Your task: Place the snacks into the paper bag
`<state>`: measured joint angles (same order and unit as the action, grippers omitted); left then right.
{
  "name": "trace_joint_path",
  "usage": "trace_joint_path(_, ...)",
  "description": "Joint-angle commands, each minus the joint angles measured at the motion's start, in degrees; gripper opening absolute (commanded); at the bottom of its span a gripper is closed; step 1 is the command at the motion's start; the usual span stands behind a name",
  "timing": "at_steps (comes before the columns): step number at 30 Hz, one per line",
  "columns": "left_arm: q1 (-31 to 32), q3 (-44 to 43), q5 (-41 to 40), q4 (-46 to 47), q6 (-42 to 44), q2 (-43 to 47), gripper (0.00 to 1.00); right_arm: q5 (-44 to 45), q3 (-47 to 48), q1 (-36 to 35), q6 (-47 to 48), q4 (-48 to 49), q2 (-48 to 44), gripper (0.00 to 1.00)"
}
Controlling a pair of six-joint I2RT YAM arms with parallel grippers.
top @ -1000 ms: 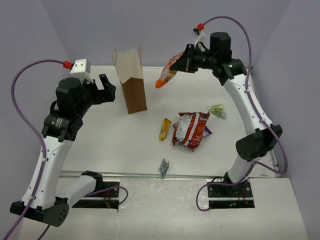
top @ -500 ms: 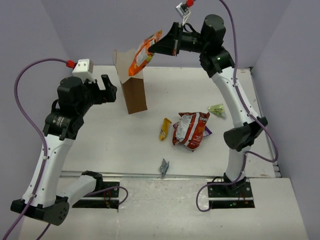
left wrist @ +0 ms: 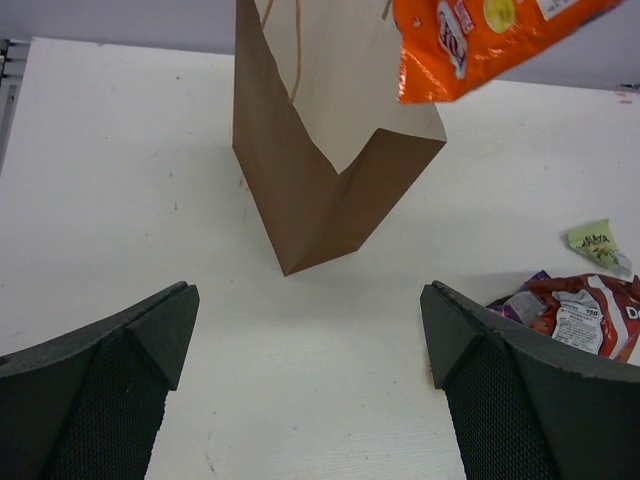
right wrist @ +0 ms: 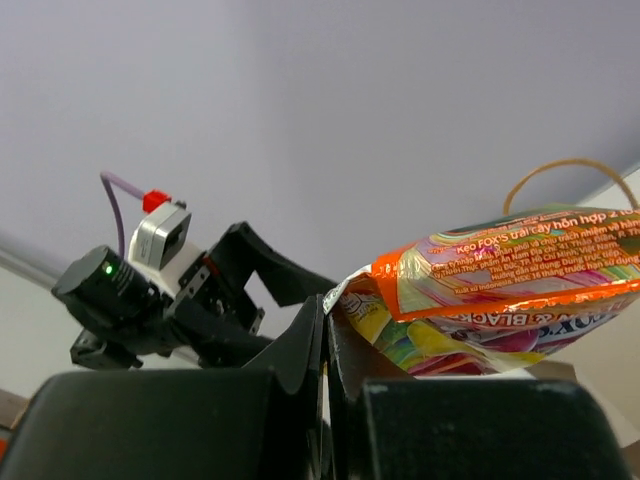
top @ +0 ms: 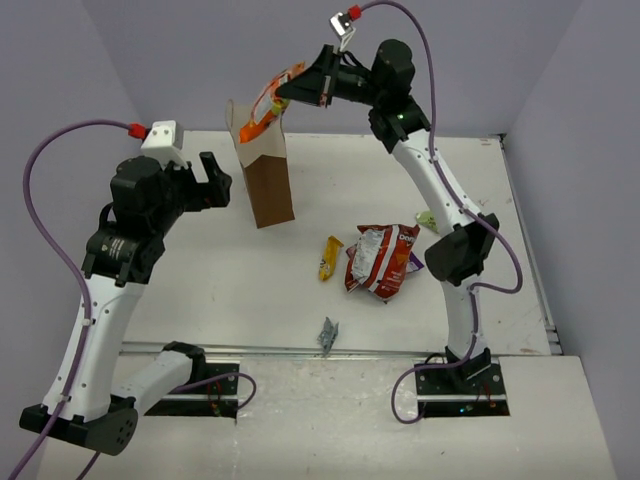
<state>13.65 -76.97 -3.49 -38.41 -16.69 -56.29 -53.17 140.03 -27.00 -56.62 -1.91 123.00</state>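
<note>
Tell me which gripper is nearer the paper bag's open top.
Right. The right gripper, jaws shut on the orange packet, holds it over the mouth of the paper bag. The left gripper, jaws open, sits lower, to the bag's left, not touching it.

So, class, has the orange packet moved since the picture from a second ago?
Yes. In the top view the orange packet, pinched by the right gripper, has travelled left from beside the paper bag to just over its open mouth.
</note>
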Motion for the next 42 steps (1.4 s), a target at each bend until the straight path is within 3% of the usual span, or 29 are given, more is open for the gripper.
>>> trace_joint_path(1,0.2,-0.6,-0.8,0.0,1.9,0.5,1.0,5.8,3.8,-0.8,-5.5,10.2,2.0,0.0)
trace_joint_path(4,0.2,-0.6,-1.3,-0.4,2.1,0.7,1.0,9.9,2.4,-1.9,-4.6,10.6,2.8,0.02)
trace_joint_path(5,0.2,-0.6,-1.4,-0.5,2.2,0.6,1.0,10.9,2.0,-2.4,-4.2,10.0,2.9,0.17)
trace_joint_path(6,0.2,-0.4,-1.6,-0.5,2.2,0.6,1.0,11.7,1.5,-2.5,-3.9,9.6,2.8,0.43)
trace_joint_path(7,0.2,-0.4,-1.7,-0.5,2.2,0.6,1.0,12.4,0.7,-2.7,-3.2,8.7,2.6,0.81)
trace_joint_path(8,0.2,-0.4,-1.7,-0.5,2.2,0.5,1.0,12.7,0.4,-2.6,-2.8,8.1,2.4,0.93)
trace_joint_path(9,0.2,-0.4,-1.9,-0.4,2.2,0.5,1.0,13.1,0.4,-2.6,-2.0,7.3,1.9,0.99)
trace_joint_path(16,0.2,0.8,-3.1,2.3,2.2,-0.7,1.0,14.1,-1.9,-2.6,10.9,-5.6,-7.1,0.99)
trace_joint_path(23,0.2,-0.9,-8.8,6.9,0.7,-5.1,1.0,29.9,-12.9,-2.6,21.7,-19.6,-16.5,0.99)
trace_joint_path(29,0.2,-3.4,-8.6,7.9,-1.2,-10.8,1.0,33.2,-5.3,-2.9,25.6,-32.5,-8.8,0.93)
trace_joint_path(42,0.2,-14.4,-9.0,11.4,-6.7,-28.0,1.0,40.5,-7.1,-3.3,27.8,-33.8,-2.9,0.89)
